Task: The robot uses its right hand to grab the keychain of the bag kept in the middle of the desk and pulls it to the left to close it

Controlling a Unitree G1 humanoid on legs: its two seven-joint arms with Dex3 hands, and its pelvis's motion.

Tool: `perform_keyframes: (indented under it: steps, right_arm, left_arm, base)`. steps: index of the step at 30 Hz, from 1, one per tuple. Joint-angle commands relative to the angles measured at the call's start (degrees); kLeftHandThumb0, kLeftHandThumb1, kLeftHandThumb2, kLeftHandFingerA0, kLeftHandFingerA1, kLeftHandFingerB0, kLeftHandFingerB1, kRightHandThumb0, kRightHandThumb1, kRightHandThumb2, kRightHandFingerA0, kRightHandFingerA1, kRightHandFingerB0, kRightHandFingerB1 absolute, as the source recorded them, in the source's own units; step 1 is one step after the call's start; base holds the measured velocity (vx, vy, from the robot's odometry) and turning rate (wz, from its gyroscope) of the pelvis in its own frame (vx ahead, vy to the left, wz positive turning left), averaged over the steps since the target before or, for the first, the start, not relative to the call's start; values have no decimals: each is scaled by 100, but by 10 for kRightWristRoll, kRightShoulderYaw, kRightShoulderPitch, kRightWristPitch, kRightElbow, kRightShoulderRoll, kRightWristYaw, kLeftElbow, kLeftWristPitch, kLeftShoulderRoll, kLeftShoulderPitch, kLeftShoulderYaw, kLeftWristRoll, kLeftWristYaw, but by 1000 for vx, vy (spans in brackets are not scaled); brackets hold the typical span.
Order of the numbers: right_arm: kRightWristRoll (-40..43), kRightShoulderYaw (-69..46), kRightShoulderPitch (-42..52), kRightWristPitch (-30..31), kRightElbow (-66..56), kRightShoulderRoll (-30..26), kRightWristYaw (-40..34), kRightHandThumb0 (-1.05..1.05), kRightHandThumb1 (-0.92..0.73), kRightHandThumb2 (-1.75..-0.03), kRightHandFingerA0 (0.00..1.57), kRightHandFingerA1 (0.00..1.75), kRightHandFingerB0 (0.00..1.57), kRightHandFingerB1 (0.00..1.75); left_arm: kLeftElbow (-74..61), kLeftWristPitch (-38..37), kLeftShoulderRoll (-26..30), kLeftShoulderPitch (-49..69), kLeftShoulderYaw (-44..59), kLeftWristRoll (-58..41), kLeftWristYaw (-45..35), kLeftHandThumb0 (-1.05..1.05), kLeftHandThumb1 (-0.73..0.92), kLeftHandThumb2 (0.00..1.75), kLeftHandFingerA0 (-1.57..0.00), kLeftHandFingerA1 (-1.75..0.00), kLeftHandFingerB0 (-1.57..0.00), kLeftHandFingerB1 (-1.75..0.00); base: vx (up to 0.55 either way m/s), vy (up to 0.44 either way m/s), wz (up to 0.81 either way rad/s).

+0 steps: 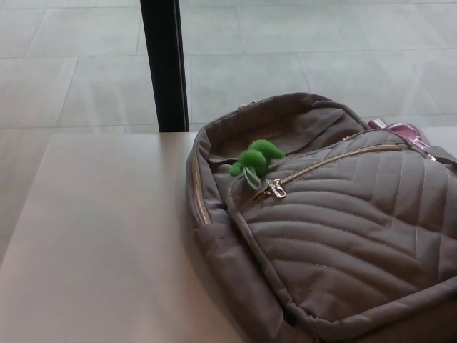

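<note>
Soft, even daylight; the desk (100,236) wears a pale sheen (mild, washed-out), the bag (343,236) casts a faint shadow, detail slightly soft throughout.

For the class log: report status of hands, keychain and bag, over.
Both hands out of view. Green keychain lies free on bag, at the left end of the zip; zip looks shut. Nothing in the way.
</note>
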Motion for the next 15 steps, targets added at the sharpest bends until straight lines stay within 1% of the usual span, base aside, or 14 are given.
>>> perform_keyframes:
  steps: [1, 2, 3, 4, 6, 7, 8, 9, 10, 11, 12, 13, 14, 15]
  right_arm:
    - [172, -255, 34, 246, -46, -125, 168, -105, -79, -113, 0, 14, 0, 3]
    - [158, -272, 26, 246, -34, -131, 168, -84, -85, -82, 0, 0, 0, 0]
    - [156, -282, 24, 246, -29, -134, 168, -84, -85, -82, 0, 0, 0, 0]
    - [148, -292, 26, 246, -18, -141, 158, -86, -91, -67, 0, 0, 0, 0]
    - [129, -322, 37, 209, 17, -143, 130, -83, -92, -67, 0, 0, 0, 0]
    - [122, -335, 45, 170, 36, -136, 112, -83, -92, -67, 0, 0, 0, 0]
    - [108, -350, 54, 138, 63, -132, 89, -80, -84, -85, 0, 0, 0, 0]
    - [52, -383, 52, 70, 130, -120, 3, -103, -76, -106, 0, 12, 0, 0]
    - [35, -389, 60, 40, 158, -119, -25, -103, -76, -106, 0, 12, 0, 0]
    - [25, -401, 67, -15, 193, -111, -57, -82, -84, -65, 0, 0, 0, 0]
    - [16, -413, 68, -83, 241, -101, -99, -99, -73, -103, 0, 15, 0, 0]
    - [19, -425, 73, -138, 300, -99, -122, -77, -83, -65, 0, 0, 0, 0]
    - [22, -427, 74, -145, 307, -99, -125, -77, -83, -65, 0, 0, 0, 0]
    - [7, -416, 100, -238, 386, -100, -163, -74, -85, -65, 0, 0, 0, 0]
  left_arm:
    - [-9, 10, 36, 19, -4, 9, -3, -105, 92, 87, -80, -105, -26, -119]
    - [-10, 8, 34, 22, -2, 7, -1, -105, 92, 86, -79, -106, -26, -117]
    - [-11, 8, 34, 24, -1, 6, 0, -105, 92, 86, -79, -106, -26, -117]
    - [-10, 7, 32, 26, 0, 5, 0, -105, 92, 86, -77, -105, -26, -116]
    - [-10, 3, 28, 33, -2, 6, 0, -105, 92, 86, -78, -104, -27, -113]
    - [-10, 2, 27, 35, -2, 6, -1, -105, 92, 86, -78, -104, -27, -113]
    - [-11, 0, 26, 38, -1, 4, -3, -105, 92, 86, -79, -104, -27, -114]
    - [-6, 2, 26, 38, 2, 1, -8, -105, 92, 84, -81, -105, -28, -112]
    - [-7, 3, 25, 38, 2, 1, -7, -105, 92, 84, -81, -105, -28, -112]
    - [-7, 3, 25, 38, 2, 2, -7, -105, 92, 84, -80, -106, -28, -111]
    - [-9, 2, 24, 40, 1, 1, -9, -105, 91, 86, -78, -107, -25, -117]
    - [-9, 4, 23, 40, 6, -5, -14, -105, 91, 85, -78, -108, -26, -118]
    - [-9, 4, 22, 39, 7, -5, -15, -105, 91, 85, -78, -108, -26, -118]
    - [-10, 6, 22, 39, 10, -8, -13, -105, 92, 84, -78, -108, -26, -116]
  base:
    - [0, 0, 0]
    - [0, 0, 0]
    - [0, 0, 0]
    - [0, 0, 0]
    - [0, 0, 0]
    - [0, 0, 0]
    - [0, 0, 0]
    - [0, 0, 0]
    - [0, 0, 0]
    - [0, 0, 0]
    - [0, 0, 0]
    - [0, 0, 0]
    - [0, 0, 0]
    - [0, 0, 0]
